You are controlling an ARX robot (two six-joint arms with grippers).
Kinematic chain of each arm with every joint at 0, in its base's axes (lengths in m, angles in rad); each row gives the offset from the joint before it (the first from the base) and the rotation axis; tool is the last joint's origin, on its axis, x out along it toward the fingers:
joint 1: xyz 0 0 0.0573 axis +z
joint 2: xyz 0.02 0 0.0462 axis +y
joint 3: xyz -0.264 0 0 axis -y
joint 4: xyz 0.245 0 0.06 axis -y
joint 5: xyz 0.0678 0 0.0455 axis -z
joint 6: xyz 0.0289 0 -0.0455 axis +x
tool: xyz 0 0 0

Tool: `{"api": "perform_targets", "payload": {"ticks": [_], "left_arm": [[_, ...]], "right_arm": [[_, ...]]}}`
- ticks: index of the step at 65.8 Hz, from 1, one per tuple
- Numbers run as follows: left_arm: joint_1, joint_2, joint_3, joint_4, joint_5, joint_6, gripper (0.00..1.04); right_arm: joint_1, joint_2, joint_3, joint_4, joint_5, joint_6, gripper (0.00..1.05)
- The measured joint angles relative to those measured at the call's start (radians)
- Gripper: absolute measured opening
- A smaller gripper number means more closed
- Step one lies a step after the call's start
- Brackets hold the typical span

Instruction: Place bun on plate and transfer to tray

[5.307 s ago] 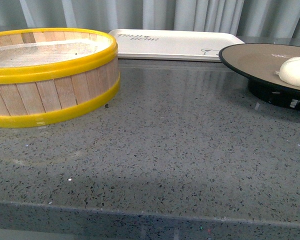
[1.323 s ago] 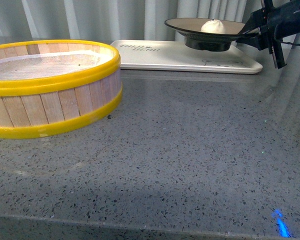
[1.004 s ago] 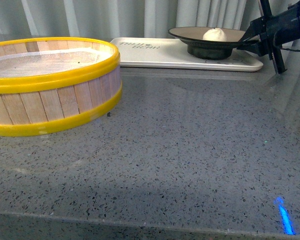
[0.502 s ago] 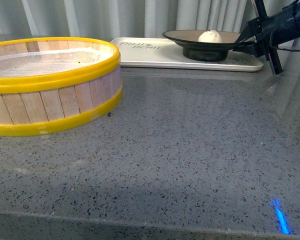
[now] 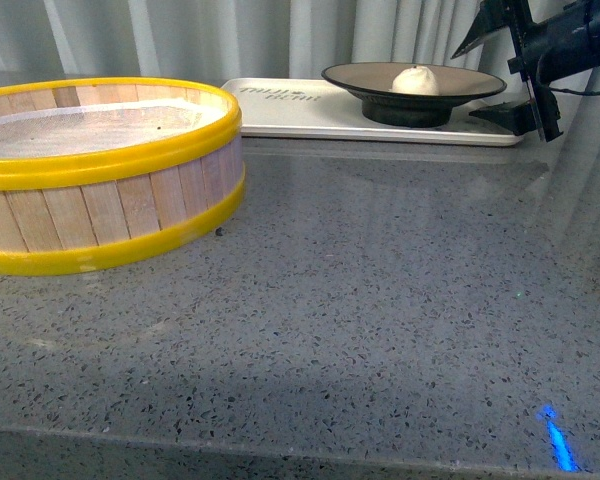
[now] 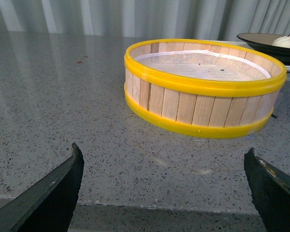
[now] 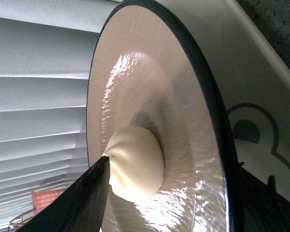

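Note:
The white pleated bun [image 5: 416, 79] sits in the middle of the tan, black-rimmed plate [image 5: 352, 74]. The plate stands on the right part of the cream tray [image 5: 300, 105] at the back of the counter. My right gripper [image 5: 472, 82] is open at the plate's right edge, one finger above the rim and one below it, gripping nothing. In the right wrist view the bun [image 7: 135, 164], the plate [image 7: 150, 87] and the tray [image 7: 253, 72] fill the picture between the spread fingers of the gripper [image 7: 171, 205]. My left gripper [image 6: 164, 193] hangs open over bare counter near the front edge.
A yellow-rimmed wooden steamer basket [image 5: 100, 170] stands on the left of the grey speckled counter [image 5: 380, 300], and shows in the left wrist view as a basket [image 6: 203, 87] ahead of the left gripper. Curtains close off the back.
The plate with the bun has come down onto the tray. My right gripper, which held the plate's rim, has opened and let it go.

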Motion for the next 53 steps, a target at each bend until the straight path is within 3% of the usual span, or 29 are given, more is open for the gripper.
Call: {"api": "perform_targets", "payload": {"ticks": [11, 23, 43, 53], "left_arm": [[0.000, 0.000, 0.000, 0.000, 0.000, 0.000, 0.98], [0.000, 0.000, 0.000, 0.000, 0.000, 0.000, 0.98], [0.000, 0.000, 0.000, 0.000, 0.000, 0.000, 0.98], [0.000, 0.000, 0.000, 0.000, 0.000, 0.000, 0.98]], "right_arm": [[0.000, -0.007, 0.005, 0.000, -0.001, 0.008, 0.98], [-0.005, -0.040, -0.039, 0.026, -0.001, 0.018, 0.96], [-0.044, -0.243, -0.319, 0.147, 0.015, 0.030, 0.96], [-0.073, -0.429, -0.560, 0.240, 0.164, -0.049, 0.96]]}}
